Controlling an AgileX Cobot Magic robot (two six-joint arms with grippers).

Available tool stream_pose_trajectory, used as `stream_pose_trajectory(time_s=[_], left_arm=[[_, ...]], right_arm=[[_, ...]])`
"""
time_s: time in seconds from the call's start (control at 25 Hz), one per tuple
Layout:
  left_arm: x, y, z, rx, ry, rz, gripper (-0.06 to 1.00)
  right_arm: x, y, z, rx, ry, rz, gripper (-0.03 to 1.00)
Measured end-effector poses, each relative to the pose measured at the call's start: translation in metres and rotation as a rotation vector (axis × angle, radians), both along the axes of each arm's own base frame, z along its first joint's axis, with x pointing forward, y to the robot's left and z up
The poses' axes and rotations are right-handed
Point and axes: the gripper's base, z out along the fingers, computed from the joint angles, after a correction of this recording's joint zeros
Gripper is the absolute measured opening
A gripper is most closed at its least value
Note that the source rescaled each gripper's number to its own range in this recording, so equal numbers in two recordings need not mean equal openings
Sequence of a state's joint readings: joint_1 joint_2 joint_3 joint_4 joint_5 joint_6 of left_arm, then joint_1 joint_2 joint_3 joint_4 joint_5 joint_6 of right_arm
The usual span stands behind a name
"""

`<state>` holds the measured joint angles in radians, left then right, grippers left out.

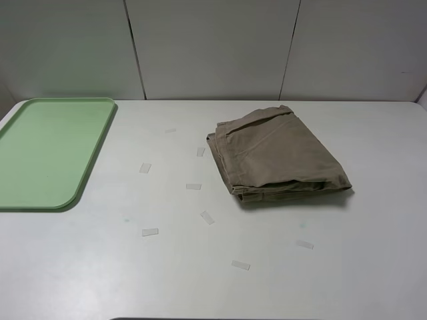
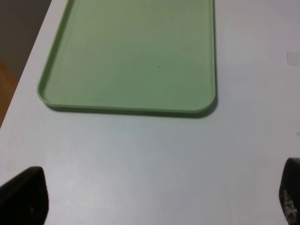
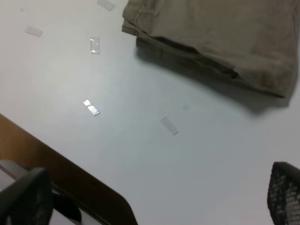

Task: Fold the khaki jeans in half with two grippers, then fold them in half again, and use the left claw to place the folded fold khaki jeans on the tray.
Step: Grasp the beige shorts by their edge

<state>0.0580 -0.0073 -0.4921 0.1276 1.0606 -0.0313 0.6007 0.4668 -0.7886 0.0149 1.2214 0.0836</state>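
The khaki jeans lie folded into a compact stack on the white table, right of centre. The pale green tray sits at the far left with nothing on it. Neither arm shows in the exterior high view. In the left wrist view my left gripper is open, its black fingertips far apart over bare table just short of the tray. In the right wrist view my right gripper is also open and holds nothing, hovering near the table's front edge, apart from the jeans.
Several small strips of clear tape are stuck on the table between the tray and the jeans and in front of them. The table's front edge runs close under the right gripper. A panelled wall stands behind.
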Motion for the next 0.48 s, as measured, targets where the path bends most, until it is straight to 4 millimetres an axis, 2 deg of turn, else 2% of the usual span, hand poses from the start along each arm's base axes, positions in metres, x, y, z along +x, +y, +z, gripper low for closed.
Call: stream_pose_trajectory(time_s=[0.12, 0.32, 0.48], left_arm=[[0.000, 0.000, 0.000, 0.000, 0.000, 0.000, 0.98], [0.000, 0.000, 0.000, 0.000, 0.000, 0.000, 0.98], [0.000, 0.000, 0.000, 0.000, 0.000, 0.000, 0.98]], right_arm=[[-0.005, -0.005, -0.008, 0.008, -0.004, -0.032, 1.00], [-0.011, -0.015, -0.025, 0.011, -0.007, -0.196, 1.00], [-0.022, -0.022, -0.032, 0.049, -0.086, -0.320, 1.00]])
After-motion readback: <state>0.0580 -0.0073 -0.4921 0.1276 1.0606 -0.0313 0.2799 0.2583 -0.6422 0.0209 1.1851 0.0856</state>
